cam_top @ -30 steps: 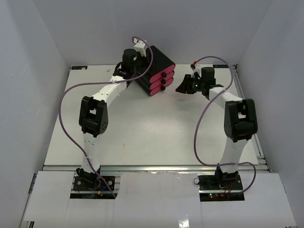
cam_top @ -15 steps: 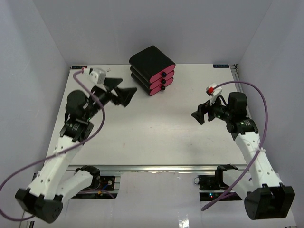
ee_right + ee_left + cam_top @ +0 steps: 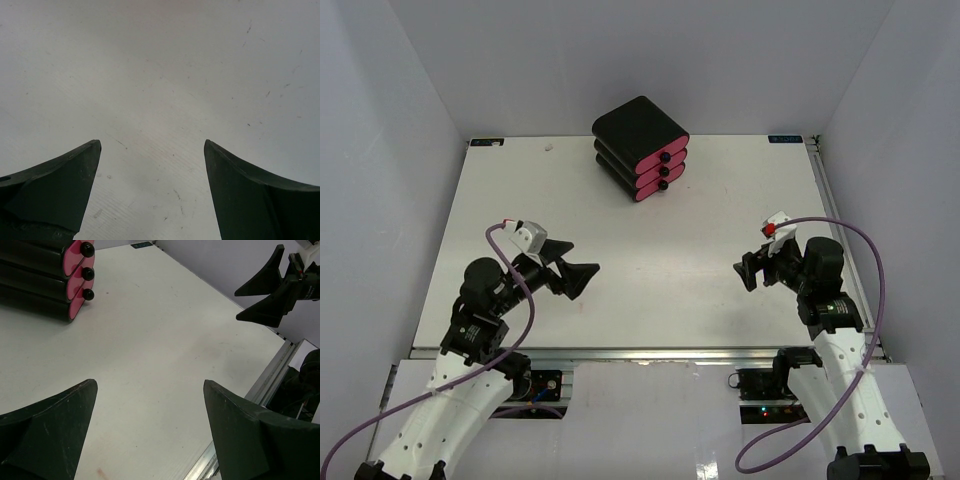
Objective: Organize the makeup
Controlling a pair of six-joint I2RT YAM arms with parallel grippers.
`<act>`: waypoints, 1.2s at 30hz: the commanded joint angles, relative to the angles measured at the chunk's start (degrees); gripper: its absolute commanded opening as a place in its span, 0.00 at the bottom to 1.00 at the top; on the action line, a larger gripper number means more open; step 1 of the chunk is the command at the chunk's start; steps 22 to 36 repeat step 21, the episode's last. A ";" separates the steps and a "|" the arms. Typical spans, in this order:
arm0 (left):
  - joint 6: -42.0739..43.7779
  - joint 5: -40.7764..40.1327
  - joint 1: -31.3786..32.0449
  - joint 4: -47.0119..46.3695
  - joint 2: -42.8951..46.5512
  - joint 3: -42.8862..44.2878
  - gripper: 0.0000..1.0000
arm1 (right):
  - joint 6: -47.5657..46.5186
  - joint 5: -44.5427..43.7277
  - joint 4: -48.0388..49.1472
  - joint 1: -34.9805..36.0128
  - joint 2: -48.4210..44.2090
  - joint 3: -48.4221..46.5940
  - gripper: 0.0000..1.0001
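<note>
While the left end effector (image 3: 149,383) gapes, the box (image 3: 35,290) stands well apart.

Black pink-fronted drawer box (image 3: 640,148) on table (image 3: 650,262)

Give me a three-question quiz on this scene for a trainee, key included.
1. True or false: the left gripper is clamped on an object.
2. Pick one. The three pink-fronted drawers of the black drawer box are: A) all pushed in; B) top one pulled out; C) all pulled out.
3. Fill in the blank: the right gripper hangs over bare table with its jaws ____.

Key: 1 false; 2 A; 3 open.
</note>
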State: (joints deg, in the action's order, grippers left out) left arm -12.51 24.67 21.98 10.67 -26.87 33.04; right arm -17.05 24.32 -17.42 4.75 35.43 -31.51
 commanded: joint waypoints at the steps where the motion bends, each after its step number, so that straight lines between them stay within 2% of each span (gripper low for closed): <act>1: 0.56 0.61 0.08 -0.91 -1.27 -1.16 0.98 | 2.15 -3.19 4.97 -1.30 -0.64 0.75 0.90; 17: 0.30 -0.16 0.08 -0.74 -0.91 -1.48 0.98 | 3.41 -7.42 6.44 -4.04 1.09 1.28 0.90; 36: 0.27 -0.09 0.08 -0.73 -0.38 -1.51 0.98 | 2.49 -7.12 7.05 -5.21 0.96 1.89 0.90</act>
